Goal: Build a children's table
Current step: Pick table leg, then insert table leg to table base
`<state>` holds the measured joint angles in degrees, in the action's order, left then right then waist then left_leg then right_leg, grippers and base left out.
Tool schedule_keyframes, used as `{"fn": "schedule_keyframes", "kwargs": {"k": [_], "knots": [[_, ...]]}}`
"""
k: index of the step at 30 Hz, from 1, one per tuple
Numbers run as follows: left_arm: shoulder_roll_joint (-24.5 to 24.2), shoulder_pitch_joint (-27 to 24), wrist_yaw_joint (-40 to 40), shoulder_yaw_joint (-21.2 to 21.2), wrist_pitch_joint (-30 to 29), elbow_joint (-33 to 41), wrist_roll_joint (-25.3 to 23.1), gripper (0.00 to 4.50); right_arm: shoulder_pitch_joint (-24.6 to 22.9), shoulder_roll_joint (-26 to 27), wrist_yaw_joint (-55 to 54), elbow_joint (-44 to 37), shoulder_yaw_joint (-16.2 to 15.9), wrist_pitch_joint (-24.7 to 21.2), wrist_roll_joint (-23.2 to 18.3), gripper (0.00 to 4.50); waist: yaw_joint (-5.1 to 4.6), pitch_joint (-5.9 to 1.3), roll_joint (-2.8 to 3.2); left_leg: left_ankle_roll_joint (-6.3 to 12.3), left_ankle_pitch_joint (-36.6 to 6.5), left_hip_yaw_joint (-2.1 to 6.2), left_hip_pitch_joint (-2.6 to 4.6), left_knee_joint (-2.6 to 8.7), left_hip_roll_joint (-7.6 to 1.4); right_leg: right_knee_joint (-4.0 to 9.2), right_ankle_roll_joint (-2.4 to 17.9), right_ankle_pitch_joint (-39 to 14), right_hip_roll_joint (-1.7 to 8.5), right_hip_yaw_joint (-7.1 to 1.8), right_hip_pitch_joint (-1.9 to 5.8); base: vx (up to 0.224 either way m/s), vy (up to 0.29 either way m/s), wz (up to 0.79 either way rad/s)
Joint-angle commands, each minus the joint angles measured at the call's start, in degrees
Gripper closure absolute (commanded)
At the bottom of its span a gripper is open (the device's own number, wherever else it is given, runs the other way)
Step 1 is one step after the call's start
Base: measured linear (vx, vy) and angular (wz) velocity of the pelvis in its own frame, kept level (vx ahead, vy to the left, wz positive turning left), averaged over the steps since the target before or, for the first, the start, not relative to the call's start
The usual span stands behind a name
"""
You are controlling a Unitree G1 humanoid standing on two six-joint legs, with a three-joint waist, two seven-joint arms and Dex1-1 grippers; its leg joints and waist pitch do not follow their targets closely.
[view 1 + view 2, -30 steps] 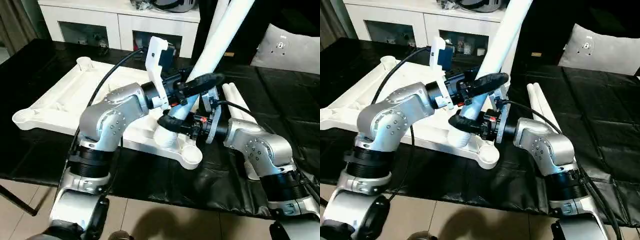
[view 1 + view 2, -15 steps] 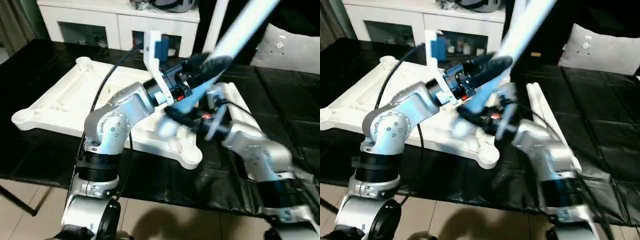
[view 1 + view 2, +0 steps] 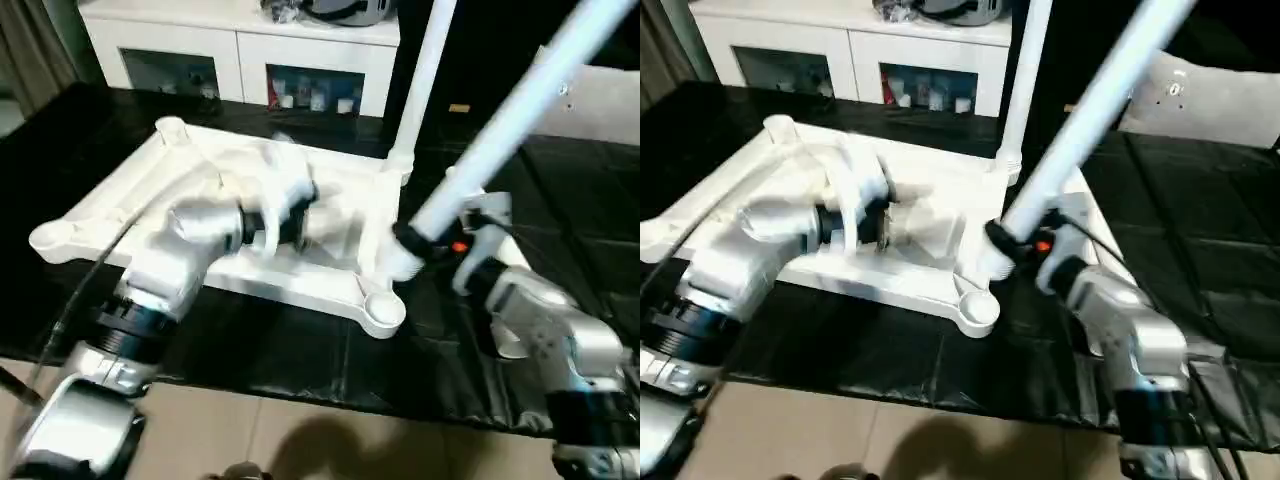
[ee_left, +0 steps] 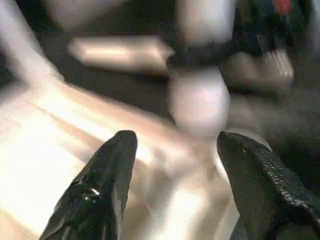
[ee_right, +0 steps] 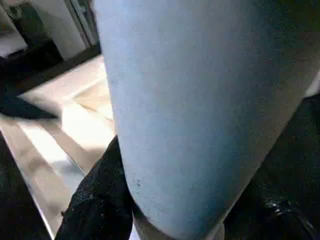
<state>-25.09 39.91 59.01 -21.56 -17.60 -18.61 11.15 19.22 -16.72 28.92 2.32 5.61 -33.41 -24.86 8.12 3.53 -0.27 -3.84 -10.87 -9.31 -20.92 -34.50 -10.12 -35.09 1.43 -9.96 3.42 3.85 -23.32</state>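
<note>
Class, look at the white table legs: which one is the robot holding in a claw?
The tilted leg, gripped near its lower end by the right claw. Another leg stands upright in the tabletop's far corner socket.

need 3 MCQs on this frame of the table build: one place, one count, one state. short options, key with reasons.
1. Where does the near end of the slanted leg sit?
A. Beside the tabletop's near right corner socket
B. Inside the cabinet
C. On the floor

2. How many legs stand upright in a socket of the tabletop?
A. None
B. One
C. Three

3. What is the state of the left gripper?
A. Shut on a leg
B. Open, holding nothing
C. Shut on the tabletop's rim

Key: 1 A, the leg's near end, held by the right gripper, hangs just beside the near right corner socket. 2 B, a single upright leg rises from the far right corner. 3 B, the left wrist view shows the two black fingers apart with nothing between them.
</note>
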Motion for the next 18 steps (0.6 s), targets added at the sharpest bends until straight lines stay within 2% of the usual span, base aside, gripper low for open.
{"fn": "schedule_keyframes", "kwargs": {"k": [1,2,4,6,7,8,10,11,12,13,14,16,18], "knots": [[-0.5,0.0,3.5,-2.4,3.6,-2.2,-2.9,1.78,-0.6,-1.0,-1.0,-1.4,-0.4,0.1,2.1,2.59,-0.19,-4.44,0.52,-1.55,-6.8,0.68,0.43,4.07,-2.32,3.81,7.5,-9.6,4.7,-3.0,3.57,0.0,0.0,0.0],[-0.3,0.8,4.7,-3.6,7.8,-6.6,-5.3,1.85,-1.5,-1.2,-1.4,-1.9,-0.4,0.8,2.9,2.59,-0.16,-4.46,0.44,-1.51,-6.8,0.63,0.37,4.01,-2.23,3.93,7.5,-9.9,4.72,-3.0,3.65,0.0,0.0,0.0],[-0.2,1.3,5.3,-4.1,9.5,-8.9,-6.2,1.85,-1.9,-1.1,-1.6,-2.4,-0.3,0.8,2.5,2.59,-0.12,-4.46,0.53,-1.54,-8.2,0.65,0.46,4.07,-2.29,4.18,7.0,-12.5,4.93,-2.98,3.68,0.0,0.0,0.0],[0.4,2.6,6.2,-5.3,15.0,-14.8,-8.6,2.16,-2.4,-1.4,-2.1,-2.9,-0.6,0.5,2.5,2.59,-0.25,-4.4,0.64,-1.5,-8.6,0.77,0.31,4.18,-2.34,4.35,6.9,-13.5,4.97,-2.92,3.73,0.0,0.0,0.0],[0.4,2.6,6.2,-5.3,15.0,-14.8,-8.6,2.16,-2.4,-1.4,-2.1,-2.9,-0.6,0.5,2.5,2.59,-0.27,-4.42,0.75,-1.53,-9.1,0.72,0.54,4.16,-2.38,4.43,6.7,-14.0,4.93,-2.94,3.59,0.0,0.0,0.0],[0.4,3.1,6.3,-5.9,16.2,-16.5,-9.4,2.29,-2.5,-1.5,-2.1,-3.1,-0.9,0.5,2.7,2.59,-0.28,-4.45,0.81,-1.55,-9.0,0.81,0.45,4.16,-2.44,4.27,7.0,-13.5,5.0,-2.96,3.68,0.0,0.0,0.0],[0.7,4.5,7.2,-7.0,18.8,-20.7,-10.5,2.33,-2.9,-2.0,-1.7,-3.0,-1.6,0.7,3.3,2.59,-0.26,-4.39,1.09,-1.34,-9.6,0.72,0.65,4.12,-2.32,4.47,7.2,-13.7,4.88,-2.94,3.42,0.0,0.0,0.0],[1.3,5.6,7.6,-7.0,20.8,-24.1,-11.0,2.33,-3.1,-2.2,-1.3,-3.2,-2.1,1.2,4.0,2.59,-0.22,-4.44,1.01,-1.31,-9.6,0.72,0.56,4.1,-2.31,4.49,7.5,-13.2,4.9,-2.97,3.56,0.0,0.0,0.0],[1.6,6.0,7.7,-6.9,21.5,-25.4,-11.3,2.54,-3.1,-2.3,-1.2,-3.3,-2.2,1.4,4.3,2.59,-0.18,-4.43,1.15,-1.29,-9.5,0.66,0.49,4.03,-2.21,4.52,7.4,-13.2,4.89,-2.99,3.58,0.0,0.0,0.0],[2.1,6.7,7.9,-6.6,22.7,-27.3,-11.7,2.73,-3.3,-2.3,-1.1,-3.5,-2.4,1.6,4.6,2.59,-0.07,-4.61,1.05,-1.41,-9.2,0.8,0.54,4.06,-2.41,4.25,7.9,-12.2,5.04,-2.99,3.69,0.0,0.0,0.0],[2.5,7.2,7.9,-6.3,23.4,-28.8,-11.9,2.73,-3.5,-2.3,-1.0,-3.9,-2.5,1.5,4.7,2.59,-0.1,-4.57,1.25,-1.37,-9.1,0.86,0.49,4.06,-2.51,4.11,8.4,-11.3,5.07,-2.98,3.66,0.0,0.0,0.0],[3.4,8.2,8.0,-5.5,24.1,-32.1,-12.1,2.92,-4.0,-2.5,-0.9,-4.6,-2.8,1.2,4.4,2.59,-0.01,-4.64,1.08,-1.04,-9.1,0.67,0.69,3.92,-2.44,4.11,9.0,-10.4,5.04,-3.0,3.64,0.0,0.0,0.0],[4.3,8.7,8.2,-4.4,23.7,-34.0,-11.3,3.19,-4.1,-2.0,-0.8,-4.9,-2.2,0.8,3.3,2.59,0.0,-4.64,0.97,-0.86,-9.0,0.79,0.47,3.98,-2.57,3.97,9.6,-10.3,5.25,-2.98,3.85,0.0,0.0,0.0]]}}
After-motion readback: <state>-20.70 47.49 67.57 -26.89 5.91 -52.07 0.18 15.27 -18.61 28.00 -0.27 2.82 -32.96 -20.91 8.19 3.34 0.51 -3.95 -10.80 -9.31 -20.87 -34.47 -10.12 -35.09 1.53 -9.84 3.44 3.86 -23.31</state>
